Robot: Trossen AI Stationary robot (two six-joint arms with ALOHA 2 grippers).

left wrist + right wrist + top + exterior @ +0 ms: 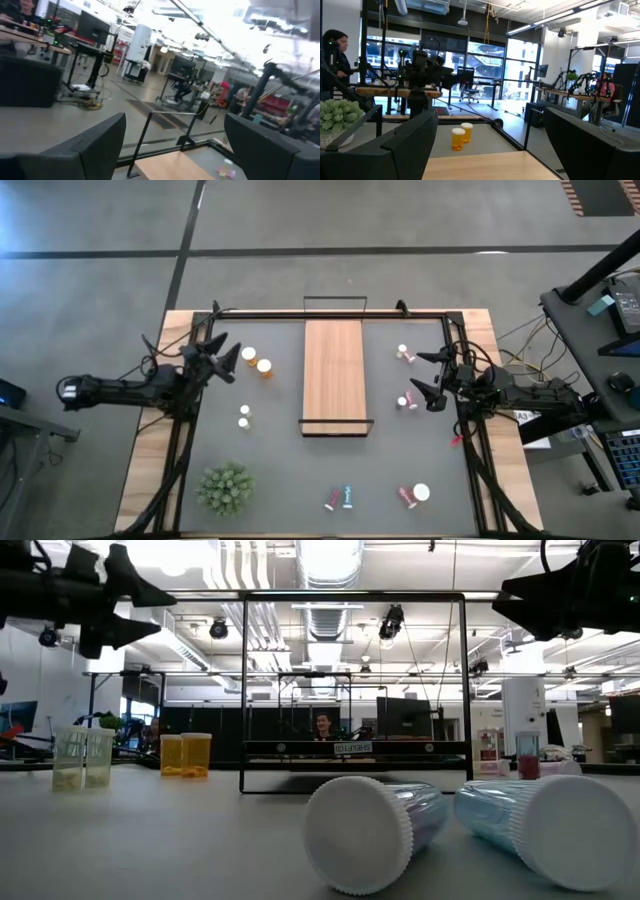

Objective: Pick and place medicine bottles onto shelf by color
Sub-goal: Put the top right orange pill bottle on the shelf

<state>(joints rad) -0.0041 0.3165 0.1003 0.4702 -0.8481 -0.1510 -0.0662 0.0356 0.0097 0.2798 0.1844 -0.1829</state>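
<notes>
Evidently I am only starting: both grippers, left and right, are hovering wide and empty, the shelf seemingly bare, bottles scattered around awaiting picking.

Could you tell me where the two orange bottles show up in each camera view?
High view: orange bottles left of the shelf, near the left arm.
Low view: mid-left, beside the shelf's black frame.
Left wrist view: not visible.
Right wrist view: centre, beyond the board.
Shared landmark: the shelf.

Light-wood shelf, orange white-capped bottles, green plant, grey table.
</notes>
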